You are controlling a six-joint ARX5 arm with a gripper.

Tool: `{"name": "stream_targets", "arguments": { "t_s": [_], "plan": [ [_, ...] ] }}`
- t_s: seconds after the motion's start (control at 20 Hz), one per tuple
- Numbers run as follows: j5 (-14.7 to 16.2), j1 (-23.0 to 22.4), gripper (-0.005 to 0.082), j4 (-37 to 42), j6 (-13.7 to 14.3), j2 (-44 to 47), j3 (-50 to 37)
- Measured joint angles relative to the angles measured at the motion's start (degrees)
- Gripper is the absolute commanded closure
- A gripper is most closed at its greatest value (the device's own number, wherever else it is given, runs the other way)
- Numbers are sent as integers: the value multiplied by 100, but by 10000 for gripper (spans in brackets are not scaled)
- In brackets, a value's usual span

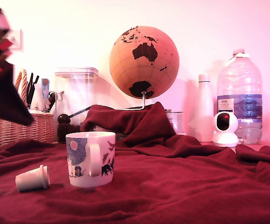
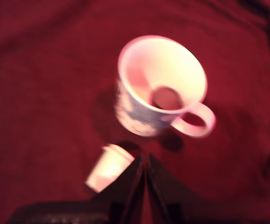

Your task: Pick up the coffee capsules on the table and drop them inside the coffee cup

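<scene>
- While blurred, shows gripper (image 2: pixel 145 186) with jaws pressed together and nothing between them, hanging high above table (image 1: pixel 186 186).
- Places cup (image 1: pixel 90 158) upright on the cloth, handle turned toward the exterior camera.
- Holds what looks like one dark-lidded capsule (image 2: pixel 166 98) at the cup's bottom, though blur leaves that unsure.
- Leaves a second, white capsule (image 1: pixel 32 178) lying on its side near the cup, at its left in the exterior view, not touching it.
- Calls next, probably, for that capsule: spread the jaws before descending, line them across its narrow body rather than along its length.
- Needs a slow drop, since a tipped capsule on soft folds can roll away under one finger.
- Warrants staying clear of the cup wall on approach.
- Suggests lifting well above the rim before release.
</scene>
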Motion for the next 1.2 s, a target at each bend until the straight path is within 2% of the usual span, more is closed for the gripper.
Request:
{"name": "stream_targets", "arguments": {
  "t_s": [0.15, 0.35, 0.65, 0.7, 0.75, 0.8, 0.85, 0.9, 0.95, 1.0, 1.05, 1.15, 1.2],
  "plan": [
    [-326, 0, 788, 46, -413, -358, -79],
    [-341, 0, 788, 44, -450, -809, -79],
    [-339, 0, 787, -153, -452, -955, -76],
    [-339, 0, 770, -186, -452, -955, -76],
    [-339, 0, 710, -214, -452, -955, -79],
    [-337, 0, 602, -271, -444, -955, -76],
    [-328, 0, 465, -365, -254, -955, -76],
    [-295, -2, 346, -472, -238, -955, -79],
    [-297, -11, 308, -566, 195, -955, -76],
    [-334, -11, 308, -704, 525, -955, -76],
    [-343, -11, 308, -828, 525, -955, -76],
    [-345, -42, 300, -953, 1067, -955, -76],
    [-367, -61, 274, -975, 1182, -955, -76]
  ]
}}
